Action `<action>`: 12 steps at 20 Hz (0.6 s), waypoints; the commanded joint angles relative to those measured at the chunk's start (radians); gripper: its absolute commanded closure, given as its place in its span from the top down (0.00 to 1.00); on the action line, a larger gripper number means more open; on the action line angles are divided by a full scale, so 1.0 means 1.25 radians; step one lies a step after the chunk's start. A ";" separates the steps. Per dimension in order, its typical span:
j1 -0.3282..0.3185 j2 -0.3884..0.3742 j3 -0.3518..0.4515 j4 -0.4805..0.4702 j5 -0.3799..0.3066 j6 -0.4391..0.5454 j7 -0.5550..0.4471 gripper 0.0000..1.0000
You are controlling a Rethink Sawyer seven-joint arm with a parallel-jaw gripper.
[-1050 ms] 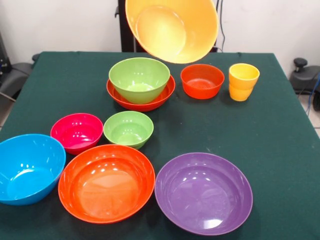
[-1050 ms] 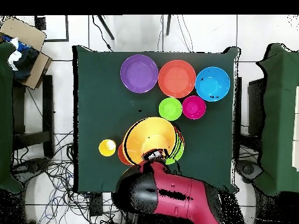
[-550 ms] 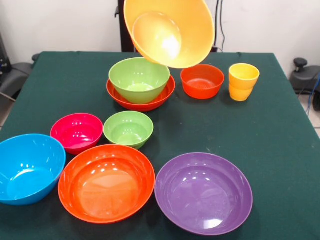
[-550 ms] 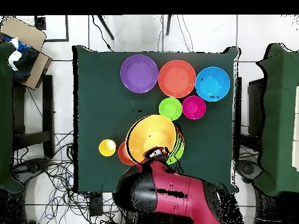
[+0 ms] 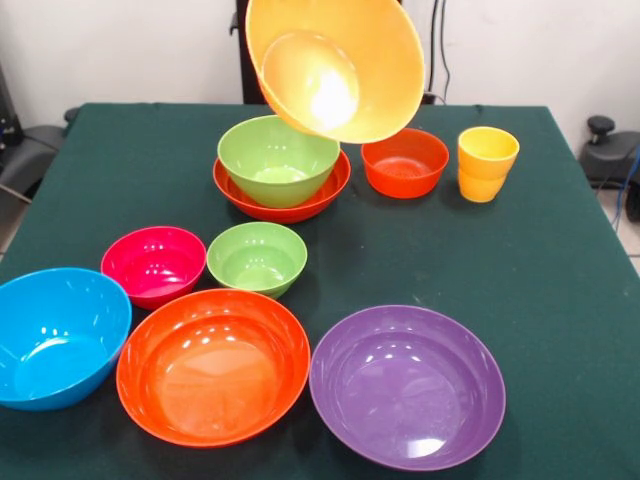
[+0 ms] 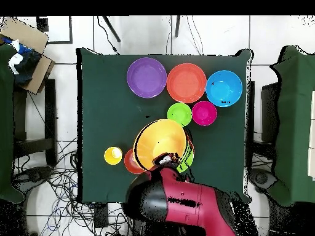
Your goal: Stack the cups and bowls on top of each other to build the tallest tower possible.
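Observation:
A large orange bowl [image 5: 370, 60] hangs tilted in the air, its opening facing the front view. It is above and just right of a medium lime green bowl [image 5: 278, 160] that sits nested in a wide red-orange bowl [image 5: 330, 186]. My gripper [image 6: 164, 160] is hidden behind the orange bowl in the front view. In the overhead view it sits at the rim of the orange bowl [image 6: 159, 142], shut on it. Two nested yellow cups [image 5: 487, 163] stand at the right, beside a small red-orange bowl [image 5: 404, 162].
Nearer the front edge lie a magenta bowl [image 5: 153, 265], a small lime green bowl [image 5: 257, 257], a blue bowl [image 5: 58, 335], a big orange-red bowl [image 5: 213, 365] and a purple bowl [image 5: 407, 385]. The red arm [image 6: 184, 206] reaches in over the table edge.
The held orange bowl has drifted a little lower and toward the lime green bowl, tilting slightly more. Nothing on the table has moved.

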 commanded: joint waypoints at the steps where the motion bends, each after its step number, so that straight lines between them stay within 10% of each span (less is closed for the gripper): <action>1: -0.046 0.043 0.078 -0.012 -0.040 -0.033 -0.082 0.00; 12: -0.096 -0.009 0.118 0.008 -0.019 0.004 -0.119 0.00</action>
